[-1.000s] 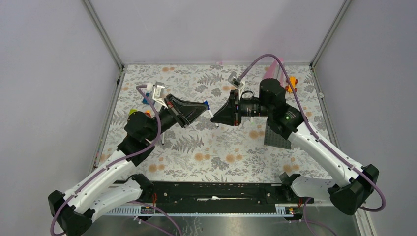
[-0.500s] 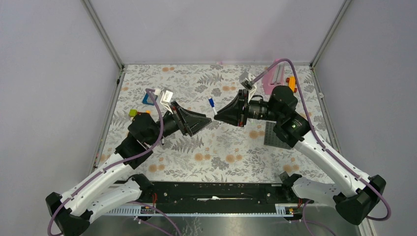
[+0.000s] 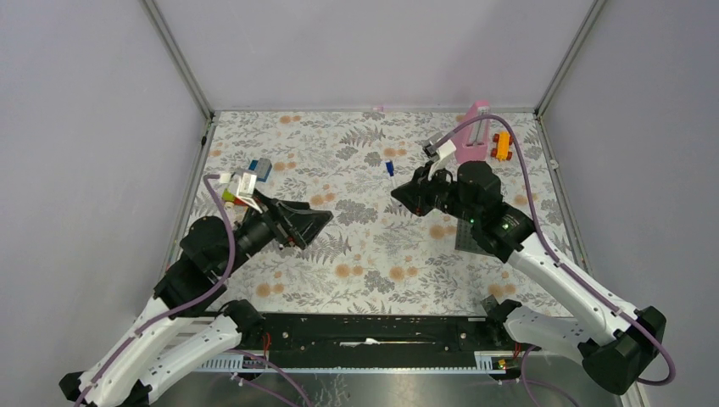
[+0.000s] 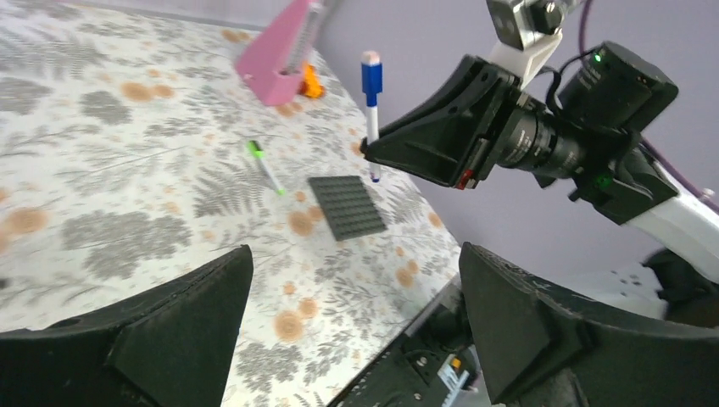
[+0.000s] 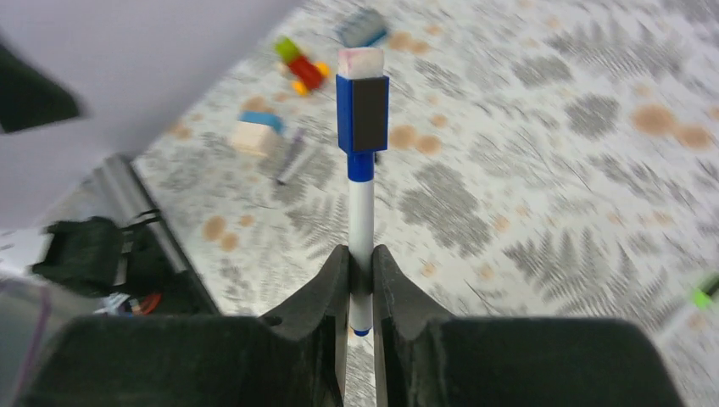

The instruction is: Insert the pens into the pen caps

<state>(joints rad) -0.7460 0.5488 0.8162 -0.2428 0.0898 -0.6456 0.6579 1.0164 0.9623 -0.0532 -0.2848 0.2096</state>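
My right gripper (image 5: 360, 254) is shut on a thin white pen (image 5: 361, 212) that stands upright, crosswise in its fingertips. A blue pen cap (image 5: 362, 114) sits on the pen's upper end. From above, the capped end (image 3: 389, 167) appears toward the back of the table, ahead of the right gripper (image 3: 400, 197). My left gripper (image 4: 355, 254) is wide open with nothing between its fingers, and in the top view the left gripper (image 3: 320, 222) sits well left of the pen. A second pen with a green cap (image 4: 265, 167) lies on the cloth.
A dark grey baseplate (image 4: 346, 206) lies beside the green-capped pen. A pink block (image 3: 475, 142) and an orange brick (image 3: 503, 146) stand at the back right. Loose toy bricks (image 3: 259, 167) lie at the back left, with a thin grey stick (image 5: 288, 159) among them.
My left gripper has opened, let go of the blue cap and drawn back to the left and nearer. The right gripper has swung the capped pen toward the back.
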